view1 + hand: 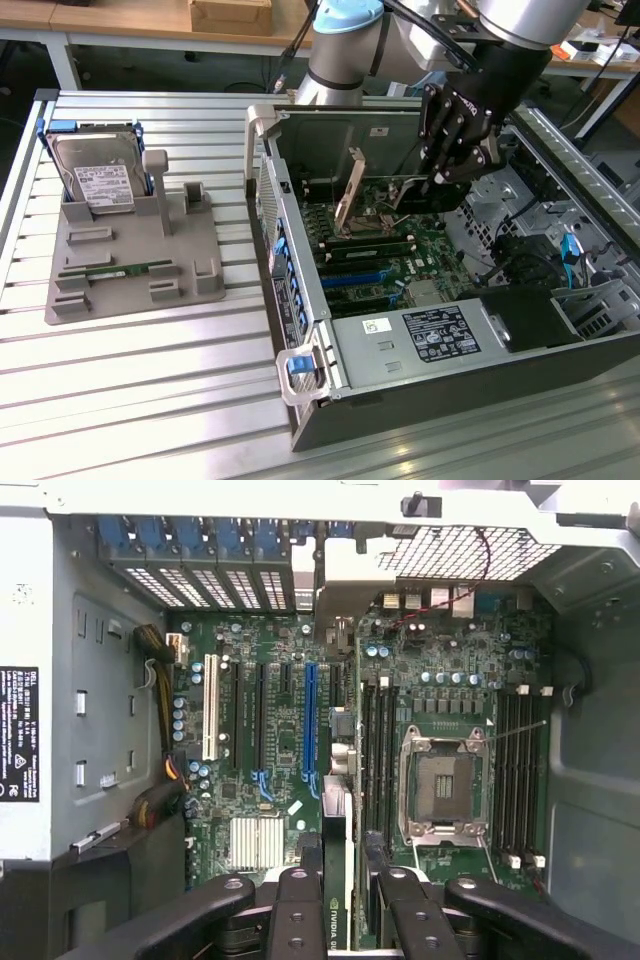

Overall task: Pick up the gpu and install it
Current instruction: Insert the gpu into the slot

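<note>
exterior: high, oblique, far | wrist: close, straight down | shared: motherboard (400, 255) (300, 730) (inside case)

The gpu (335, 900) held in the tool (338, 880) shows part of an NVIDIA logo on its edge. A side label (18, 735) reads "DELL". The hard drive (100, 180) label and power supply (440, 333) sticker are unreadable.

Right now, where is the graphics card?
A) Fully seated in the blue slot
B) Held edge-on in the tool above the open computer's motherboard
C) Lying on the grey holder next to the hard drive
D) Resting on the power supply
B: in the wrist view the tool grips the graphics card edge-on over the motherboard, and the exterior view has the tool inside the open computer case.
</note>
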